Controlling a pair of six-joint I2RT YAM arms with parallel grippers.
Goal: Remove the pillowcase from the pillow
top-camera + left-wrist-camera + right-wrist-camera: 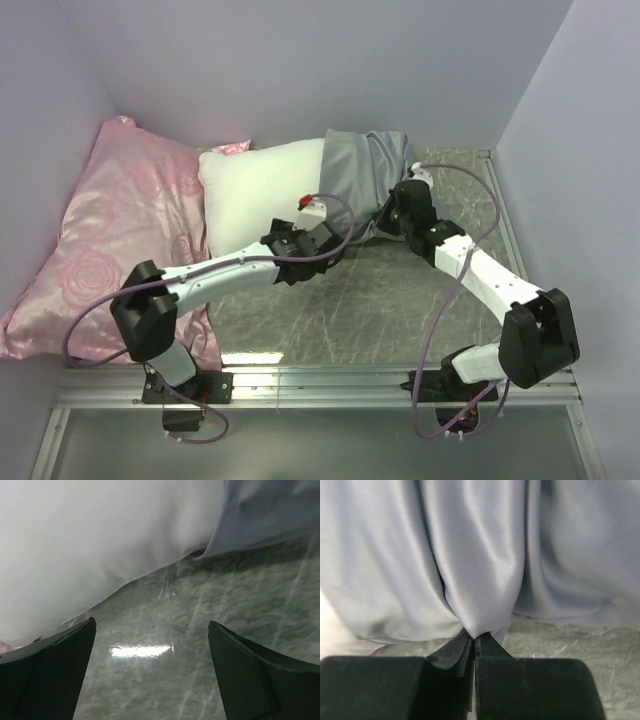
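Here the pillowcase (pixel 360 175) sits bunched over the right end of the pillow (pixel 255 190), upper centre of the top view, with a pink pillow (pixel 120 230) at left. The right gripper (pixel 473 636) pinches a fold of the pillowcase, jaws closed tight. The left gripper (pixel 152 625) gapes wide and empty over the surface (pixel 150 680) near the pillow's edge.
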